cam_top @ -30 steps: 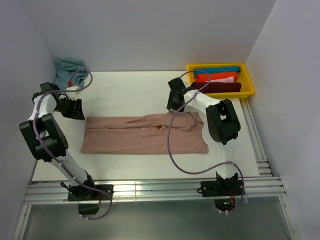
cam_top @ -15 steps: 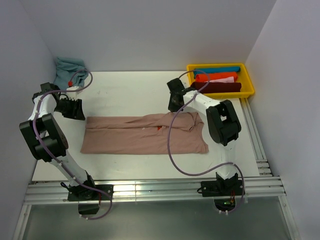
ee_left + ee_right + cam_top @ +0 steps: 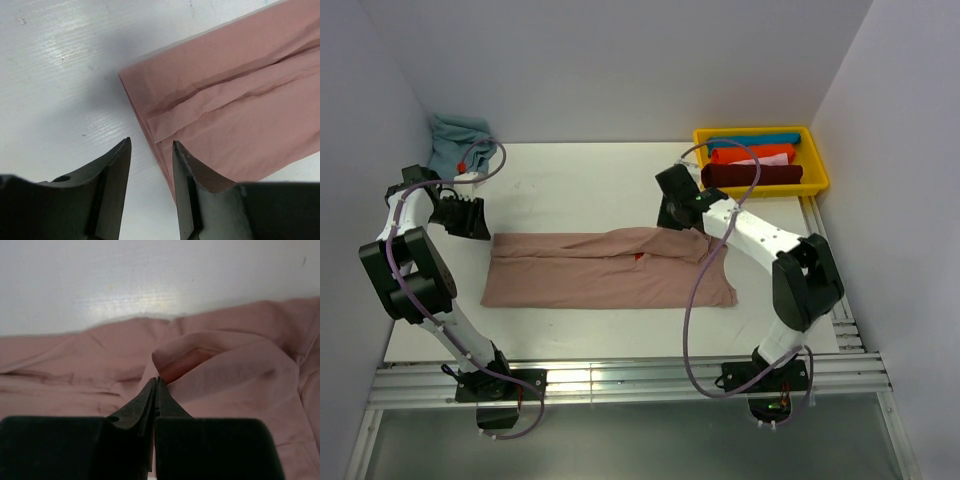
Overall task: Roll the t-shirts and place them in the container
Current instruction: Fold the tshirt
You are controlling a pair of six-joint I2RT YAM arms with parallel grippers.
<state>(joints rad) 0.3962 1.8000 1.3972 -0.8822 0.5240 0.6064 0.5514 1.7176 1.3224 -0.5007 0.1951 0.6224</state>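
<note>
- Dusty pink cloth t-shirt [image 3: 590,270] lies flat as a long folded strip across the middle of the white worktop [image 3: 580,185], hem end to the left, collar end to the right
- Small orange-brown print [image 3: 639,257] shows near the middle of the strip
- Left arm [image 3: 408,268]: jaws apart, nothing between them but bare worktop and the hem edge; they hang above the far-left corner of the shirt, not touching it
- Left wrist view: hem corner sits right ahead of the jaws, with one narrow folded flap running along the strip
- Right arm [image 3: 760,232]: jaws together, clamped on a raised fold of the pink shirt at its far-right edge
- Right wrist view: cloth puckers up into a small loop at the jaw tips, with wrinkles around it
- Yellow plastic bin [image 3: 818,160] at the far-right corner of the worktop, well apart from the shirt
- In the bin: four rolled cloths side by side, blue [image 3: 755,141], orange [image 3: 750,155], light pink and dark red [image 3: 760,176]
- Crumpled teal cloth [image 3: 455,140] heaped in the far-left corner against the wall
</note>
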